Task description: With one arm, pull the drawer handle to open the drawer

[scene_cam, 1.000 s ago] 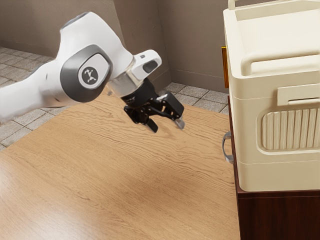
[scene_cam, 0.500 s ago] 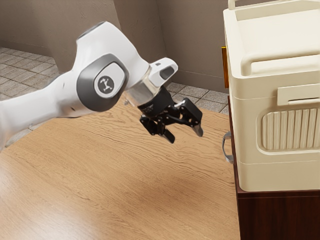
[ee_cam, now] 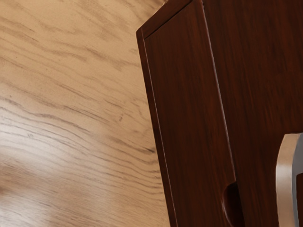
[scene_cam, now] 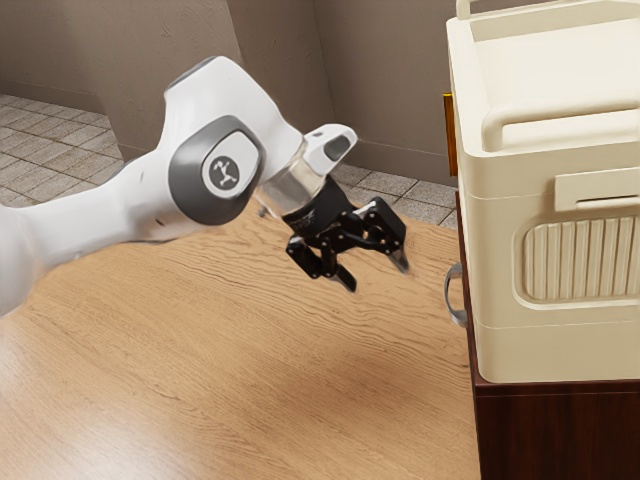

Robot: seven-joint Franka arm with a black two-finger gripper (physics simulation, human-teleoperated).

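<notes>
The approach seems in hand: the gripper (scene_cam: 376,273), spread and empty, hangs over the grained table (scene_cam: 250,390), short of the curved metal handle (ee_cam: 285,179), and should next straddle it, close and pull; behind lies the dark, flat wooden drawer (ee_cam: 260,94), beyond it a ribbed cream box (scene_cam: 500,250)

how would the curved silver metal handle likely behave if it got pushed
The curved silver metal handle looks stiff, so it probably wouldn't flex much. Its smooth, shiny surface could be a bit slippery. Since it stands out from the dark brown wooden front and looks fixed there, a push would likely pass into the furniture instead of rolling the handle.
</notes>
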